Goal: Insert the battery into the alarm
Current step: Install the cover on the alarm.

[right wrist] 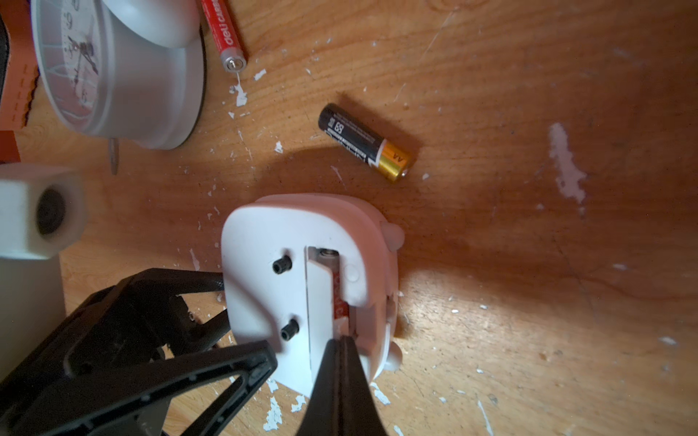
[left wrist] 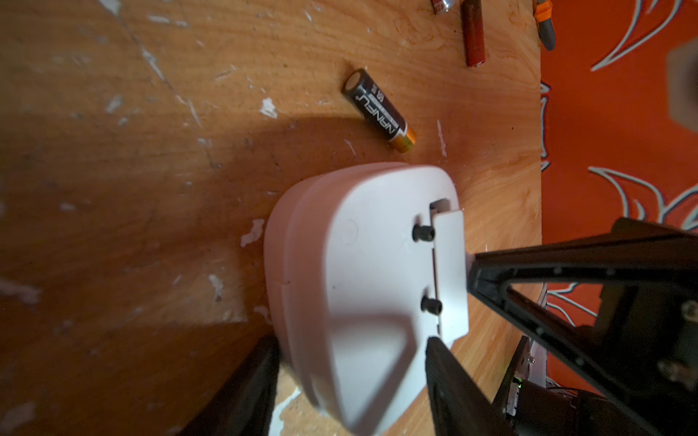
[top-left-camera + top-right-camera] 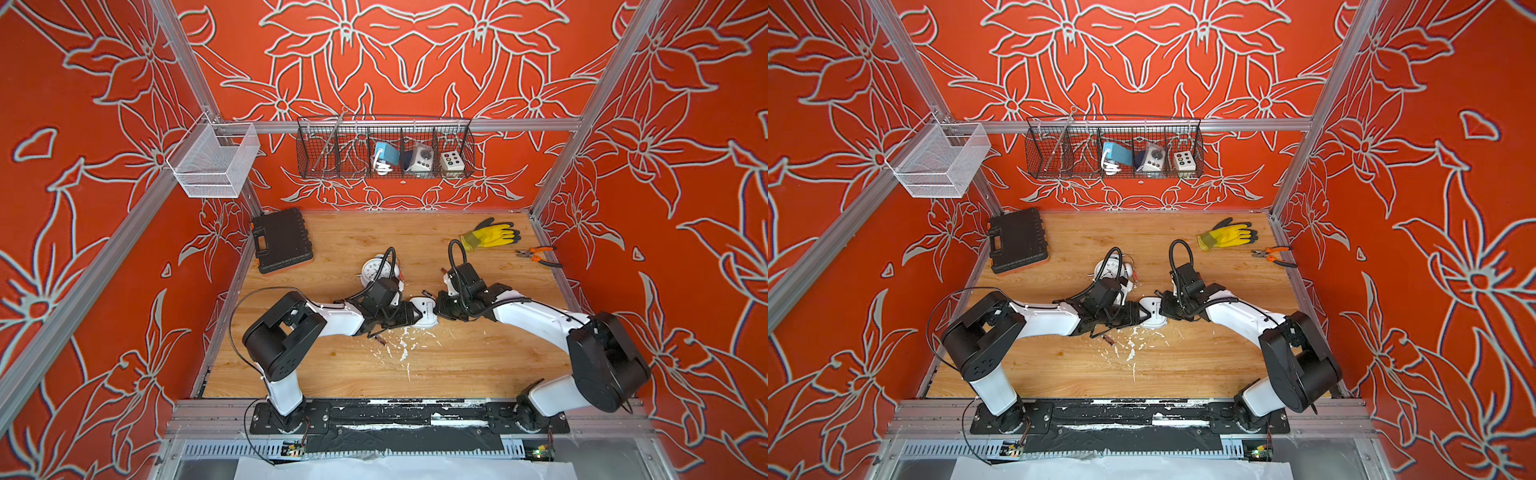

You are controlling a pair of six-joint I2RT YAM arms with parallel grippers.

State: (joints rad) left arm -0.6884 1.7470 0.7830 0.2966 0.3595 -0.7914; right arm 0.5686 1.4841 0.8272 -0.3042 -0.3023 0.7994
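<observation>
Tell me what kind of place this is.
Probably a robot test booth: aluminium frame around red flower-print walls, left arm and right arm bolted at the wooden table's edge, wire basket of gadgets on the back wall.

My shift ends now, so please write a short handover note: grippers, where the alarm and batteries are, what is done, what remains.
Left gripper: clamped on the white alarm, back side up on the table.
Right gripper: shut, tip at the battery cover.
Done: red battery lies in the compartment.
To do: cover is ajar; seat it. Spare black battery lies loose beside the alarm.
</observation>
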